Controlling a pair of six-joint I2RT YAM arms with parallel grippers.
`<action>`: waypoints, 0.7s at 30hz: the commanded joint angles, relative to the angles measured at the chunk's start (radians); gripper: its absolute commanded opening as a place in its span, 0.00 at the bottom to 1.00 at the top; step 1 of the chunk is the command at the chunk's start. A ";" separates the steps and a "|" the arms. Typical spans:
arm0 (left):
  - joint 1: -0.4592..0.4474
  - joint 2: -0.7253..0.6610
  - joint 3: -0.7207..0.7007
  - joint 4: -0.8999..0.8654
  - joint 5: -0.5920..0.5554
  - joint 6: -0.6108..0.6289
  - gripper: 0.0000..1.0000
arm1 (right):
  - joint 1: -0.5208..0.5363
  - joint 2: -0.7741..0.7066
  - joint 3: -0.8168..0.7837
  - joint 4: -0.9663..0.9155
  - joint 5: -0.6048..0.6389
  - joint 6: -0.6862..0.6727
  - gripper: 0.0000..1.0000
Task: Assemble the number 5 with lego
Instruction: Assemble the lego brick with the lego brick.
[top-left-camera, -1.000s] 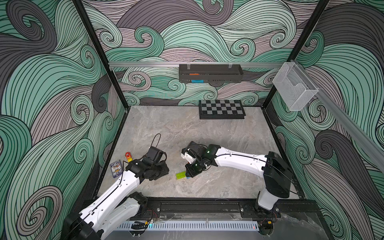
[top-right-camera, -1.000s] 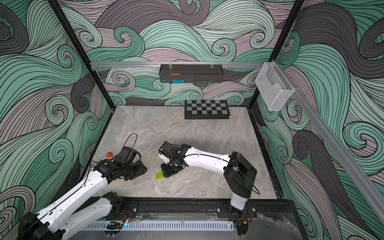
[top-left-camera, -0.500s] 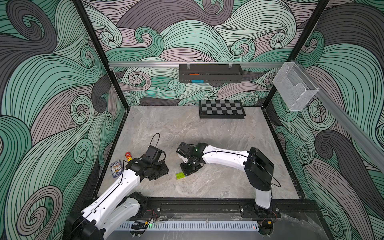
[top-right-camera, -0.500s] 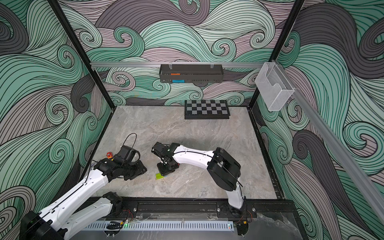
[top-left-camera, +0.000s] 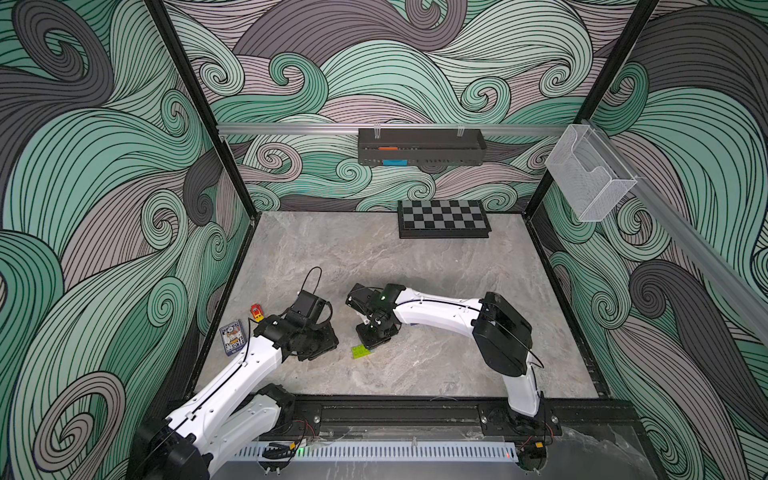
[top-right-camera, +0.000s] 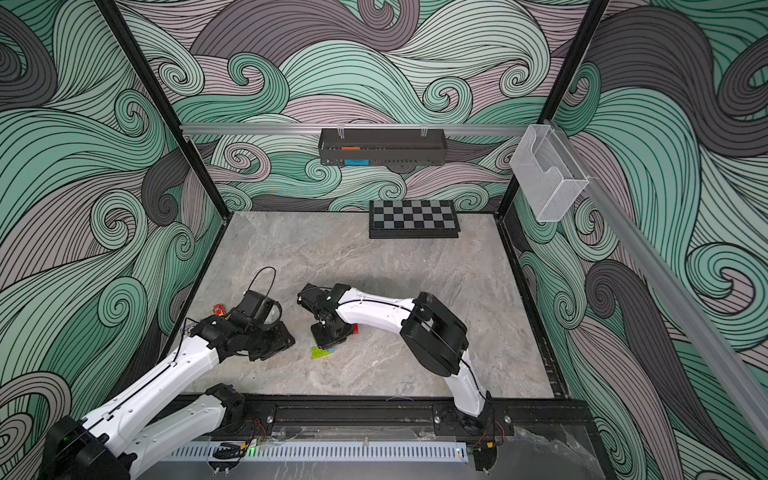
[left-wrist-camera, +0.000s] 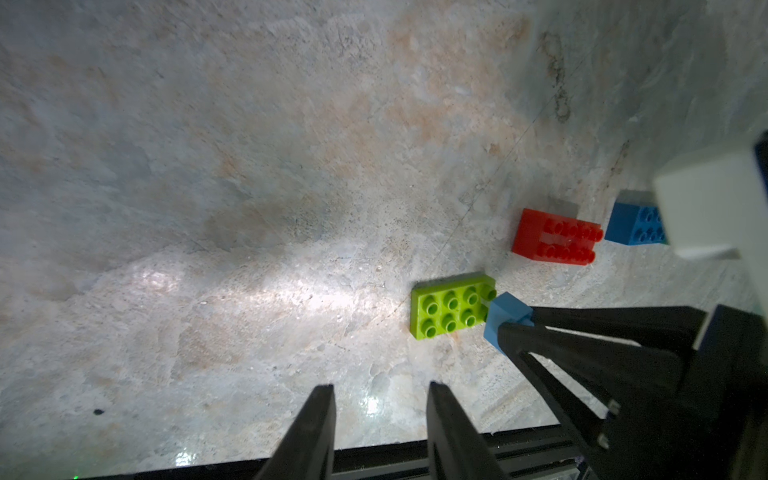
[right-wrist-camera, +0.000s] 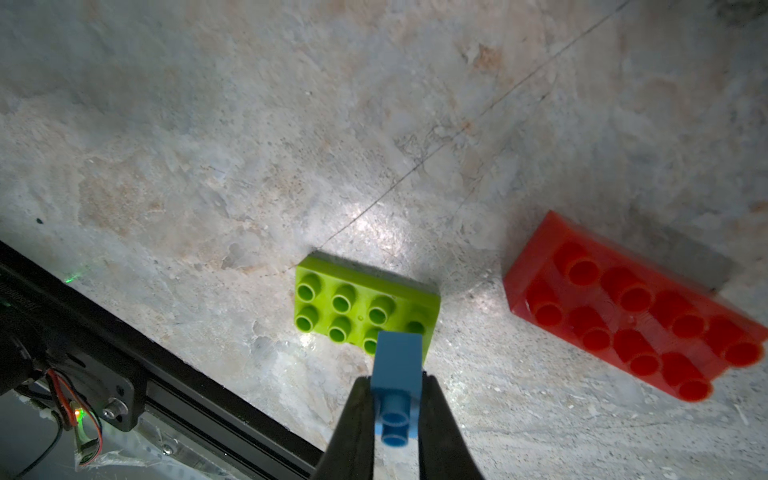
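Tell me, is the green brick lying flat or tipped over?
Flat. The green brick sits on the table with its bumps facing up, and a small blue brick in the right claw hovers by its end.

The lime green brick (right-wrist-camera: 365, 309) lies flat on the table, studs up, two rows of four. The small light blue brick (right-wrist-camera: 397, 374) is pinched between the fingers of the right end effector (right-wrist-camera: 395, 409), tilted, its lower end over one end of the lime green brick. The red brick (right-wrist-camera: 631, 316), also two by four and studs up, lies apart beside it. Beyond the red one sits the dark blue brick (left-wrist-camera: 633, 224), partly hidden.
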 joint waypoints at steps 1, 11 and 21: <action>0.012 0.011 0.013 -0.007 0.017 0.024 0.41 | 0.004 0.024 0.022 -0.037 0.011 0.015 0.11; 0.011 0.019 0.019 -0.013 0.028 0.032 0.41 | 0.004 0.057 0.039 -0.068 0.036 0.025 0.10; 0.012 0.017 0.020 -0.018 0.037 0.033 0.40 | 0.000 0.122 0.121 -0.097 0.045 0.026 0.10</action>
